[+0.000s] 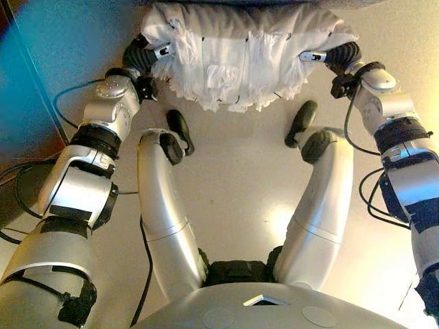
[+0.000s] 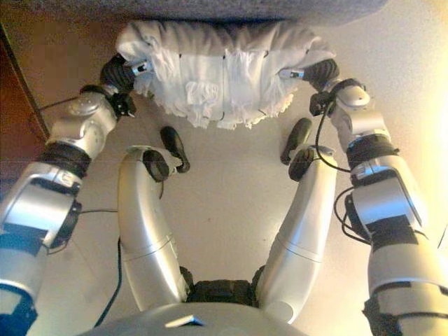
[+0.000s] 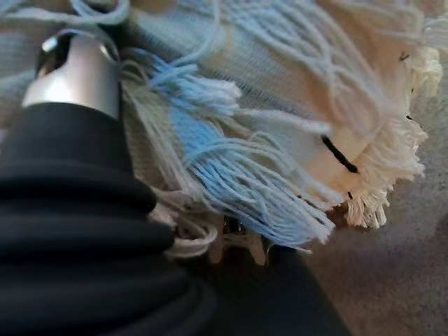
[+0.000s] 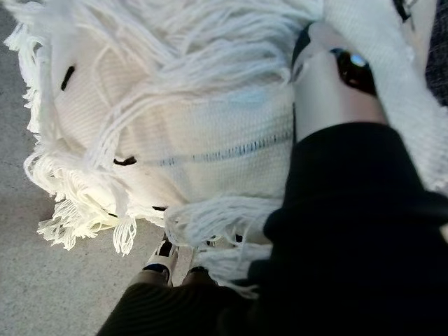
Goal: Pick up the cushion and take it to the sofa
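The cushion (image 1: 240, 58) is being held up off the floor (image 1: 240, 205), between the two hands. It is white, with lots of fringe hanging down. The left hand (image 1: 147, 56) is being pressed against one end of the cushion, and the right hand (image 1: 329, 56) against the other end. The fingers of both hands are being partly hidden by the cushion and its fringe, but they are spread open.

A grey edge, likely the sofa (image 2: 231, 8), is being seen just past the cushion. So the carrying step is judged to be nearly done.

Next, the cushion is likely to be lifted a little higher and pushed forward over that grey edge, then let go. Both hands need to be kept pressed in evenly, or the cushion could slip down.

Counted: one cushion, two hands, one sofa.
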Tool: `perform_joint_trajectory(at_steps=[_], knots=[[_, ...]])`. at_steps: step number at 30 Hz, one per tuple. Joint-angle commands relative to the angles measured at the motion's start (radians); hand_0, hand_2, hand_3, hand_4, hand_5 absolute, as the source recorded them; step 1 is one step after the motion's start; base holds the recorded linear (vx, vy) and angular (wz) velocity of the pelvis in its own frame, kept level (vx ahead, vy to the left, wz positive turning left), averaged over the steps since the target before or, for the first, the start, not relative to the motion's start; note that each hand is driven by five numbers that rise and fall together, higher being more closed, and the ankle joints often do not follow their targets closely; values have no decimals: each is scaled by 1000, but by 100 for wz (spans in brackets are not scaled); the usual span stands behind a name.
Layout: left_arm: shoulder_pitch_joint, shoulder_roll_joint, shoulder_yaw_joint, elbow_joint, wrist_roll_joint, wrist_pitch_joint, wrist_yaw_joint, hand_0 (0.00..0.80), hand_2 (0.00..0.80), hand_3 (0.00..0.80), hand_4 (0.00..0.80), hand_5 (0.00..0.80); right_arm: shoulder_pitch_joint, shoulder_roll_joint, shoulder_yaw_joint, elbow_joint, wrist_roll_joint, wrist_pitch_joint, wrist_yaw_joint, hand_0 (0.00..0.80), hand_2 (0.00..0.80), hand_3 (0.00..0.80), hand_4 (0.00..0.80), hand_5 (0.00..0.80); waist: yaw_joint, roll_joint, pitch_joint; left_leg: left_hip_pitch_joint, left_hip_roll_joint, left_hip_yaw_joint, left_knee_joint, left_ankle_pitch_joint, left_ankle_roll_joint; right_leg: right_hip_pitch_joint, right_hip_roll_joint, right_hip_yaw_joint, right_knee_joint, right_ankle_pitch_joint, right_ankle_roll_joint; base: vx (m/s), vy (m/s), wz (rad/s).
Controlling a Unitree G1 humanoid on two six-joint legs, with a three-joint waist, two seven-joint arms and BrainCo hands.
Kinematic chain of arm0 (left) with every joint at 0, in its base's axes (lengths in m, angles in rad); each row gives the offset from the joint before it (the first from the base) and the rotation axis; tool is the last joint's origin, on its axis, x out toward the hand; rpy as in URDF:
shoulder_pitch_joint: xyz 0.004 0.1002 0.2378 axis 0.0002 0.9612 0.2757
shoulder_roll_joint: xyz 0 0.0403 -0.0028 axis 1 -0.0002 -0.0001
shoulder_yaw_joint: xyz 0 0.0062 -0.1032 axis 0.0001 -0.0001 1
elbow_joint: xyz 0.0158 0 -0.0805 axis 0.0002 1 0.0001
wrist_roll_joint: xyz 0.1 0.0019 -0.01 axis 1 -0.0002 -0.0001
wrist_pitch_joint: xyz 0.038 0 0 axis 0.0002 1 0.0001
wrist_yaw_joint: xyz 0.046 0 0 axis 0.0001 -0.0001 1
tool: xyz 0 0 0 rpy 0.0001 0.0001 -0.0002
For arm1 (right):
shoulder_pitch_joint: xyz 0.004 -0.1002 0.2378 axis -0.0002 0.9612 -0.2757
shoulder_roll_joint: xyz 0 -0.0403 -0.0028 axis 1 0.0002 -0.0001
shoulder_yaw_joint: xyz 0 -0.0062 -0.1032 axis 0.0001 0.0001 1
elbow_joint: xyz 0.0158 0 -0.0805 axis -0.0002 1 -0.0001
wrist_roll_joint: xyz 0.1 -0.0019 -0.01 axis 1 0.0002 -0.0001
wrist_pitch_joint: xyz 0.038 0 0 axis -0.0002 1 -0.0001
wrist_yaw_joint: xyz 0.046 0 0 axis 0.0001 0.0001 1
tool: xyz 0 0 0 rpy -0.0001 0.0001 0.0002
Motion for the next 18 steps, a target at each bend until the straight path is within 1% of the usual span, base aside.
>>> perform_joint_trajectory(at_steps=[1, 5, 9, 11, 13, 16, 17, 18], knots=[[-89, -49, -26, -46, -33, -19, -93, 800, 800, 800, 800, 800, -91, 22, 54, -45, 6, -25, 49, 800, 800, 800, 800, 800, -5, 16, -8, 64, 24, 25, -85, 12, -50, 30, -12, 70, -68, 71, 53, 0, 0, 0], [-103, -64, -33, -45, -31, -32, -65, 800, 800, 800, 800, 800, -96, 38, 53, -27, 10, -44, 31, 800, 800, 800, 800, 800, -3, 14, -8, 74, 25, 29, -109, 24, -53, 42, -12, 61, -85, 81, 56, -8, -7, 0], [-95, -66, -26, -37, -17, -53, -62, 800, 800, 800, 800, 800, -87, 46, 39, -26, 38, -70, 18, 800, 800, 800, 800, 800, -3, 12, -8, 95, 31, 34, -137, 37, -57, 66, -10, 53, -103, 85, 57, -8, -6, -1], [-81, -73, -14, -41, -12, -92, -49, 800, 800, 800, 800, 800, -67, 52, 19, -47, 80, -100, -9, 800, 800, 800, 800, 800, -7, 14, -8, 120, 50, 51, -179, 61, -61, 94, -5, 45, -114, 85, 53, -33, -52, -1], [-53, -85, -1, -60, -26, -142, -16, 800, 800, 800, 800, 800, -25, 71, -6, -79, 108, -147, -46, 800, 800, 800, 800, 800, -10, 13, -8, 159, 56, 57, -225, 83, -71, 136, 6, 34, -138, 92, 53, -27, -65, 6], [10, -112, 28, -122, -13, -200, 34, 800, 800, 800, 800, 800, 49, 108, -39, -170, 118, -193, -114, 800, 800, 800, 800, 800, -9, 6, -8, 239, 61, 54, -323, 121, -87, 216, 18, 13, -208, 110, 62, -35, -62, 12], [41, -128, 39, -154, 10, -229, 62, 800, 800, 800, 800, 800, 83, 128, -52, -209, 124, -219, -134, 800, 800, 800, 800, 800, -7, 1, -8, 288, 62, 48, -379, 142, -95, 265, 25, 1, -255, 117, 67, -35, -62, 9], [62, -137, 46, -173, 29, -242, 76, 800, 800, 800, 800, 800, 109, 141, -59, -238, 120, -236, -153, 800, 800, 800, 800, 800, -5, -3, -8, 327, 59, 45, -421, 156, -100, 303, 28, -9, -293, 124, 69, -30, -72, 3]])
